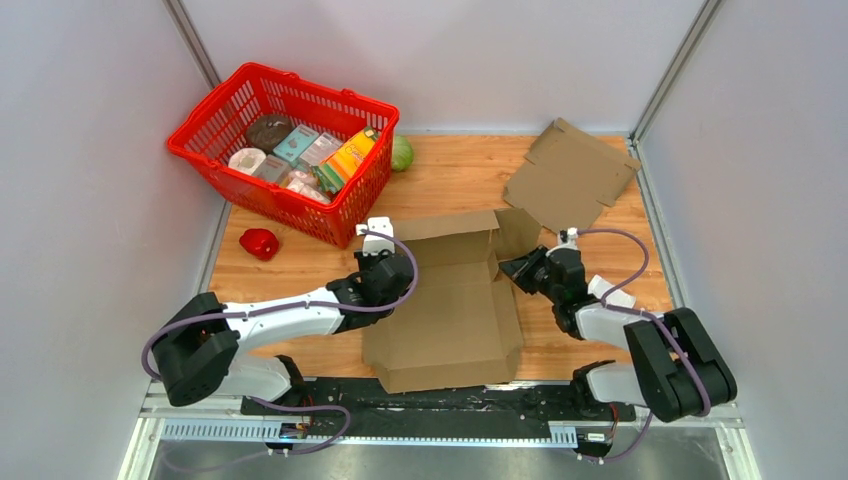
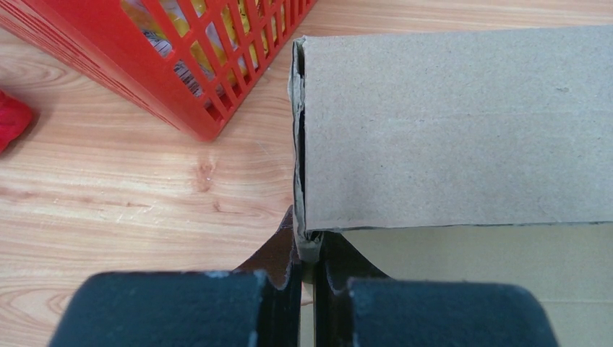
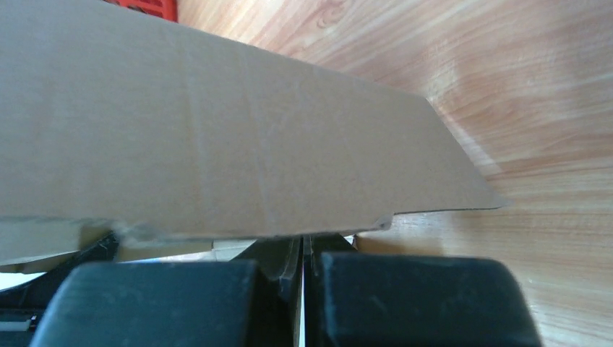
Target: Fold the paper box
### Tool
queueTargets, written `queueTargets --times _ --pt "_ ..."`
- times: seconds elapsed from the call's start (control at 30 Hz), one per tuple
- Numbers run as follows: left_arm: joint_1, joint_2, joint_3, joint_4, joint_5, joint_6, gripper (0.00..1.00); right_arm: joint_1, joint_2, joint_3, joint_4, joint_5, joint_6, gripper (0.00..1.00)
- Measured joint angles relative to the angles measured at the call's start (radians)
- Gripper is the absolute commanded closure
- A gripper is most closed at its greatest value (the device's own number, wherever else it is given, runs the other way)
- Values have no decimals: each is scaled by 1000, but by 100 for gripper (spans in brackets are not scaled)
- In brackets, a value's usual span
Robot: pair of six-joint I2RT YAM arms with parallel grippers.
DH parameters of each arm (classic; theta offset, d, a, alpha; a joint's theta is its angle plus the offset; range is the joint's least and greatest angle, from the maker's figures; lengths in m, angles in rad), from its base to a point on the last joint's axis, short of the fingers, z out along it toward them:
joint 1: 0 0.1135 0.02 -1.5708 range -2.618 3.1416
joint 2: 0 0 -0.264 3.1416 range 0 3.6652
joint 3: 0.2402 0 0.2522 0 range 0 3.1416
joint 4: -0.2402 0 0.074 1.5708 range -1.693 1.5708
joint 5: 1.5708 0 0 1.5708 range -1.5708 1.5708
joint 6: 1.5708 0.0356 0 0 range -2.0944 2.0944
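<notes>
The brown paper box [image 1: 450,310] lies in the middle of the table, partly folded, with its back wall raised and a flap sticking up at its back right corner. My left gripper [image 1: 383,262] is at the box's left side. In the left wrist view it [image 2: 307,249] is shut on the folded left wall edge of the box [image 2: 448,130]. My right gripper [image 1: 515,270] is at the box's right side. In the right wrist view it [image 3: 302,242] is shut and empty, its fingertips behind the raised cardboard flap [image 3: 217,144].
A red basket [image 1: 215,110] full of groceries stands at the back left, close to the box's back left corner. A green round thing [image 1: 402,153] lies beside it. A red object [image 1: 260,243] lies at the left. A second flat cardboard sheet [image 1: 572,172] lies at the back right.
</notes>
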Motion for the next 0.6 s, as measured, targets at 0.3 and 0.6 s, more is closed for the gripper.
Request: queueTargets --times 0.3,0.6 --pt "1 13 12 -3 -2 -19 100 128 158 2 75 61 18 100" --pt "2 19 21 -14 -6 -39 100 164 146 26 -9 185 -25 97"
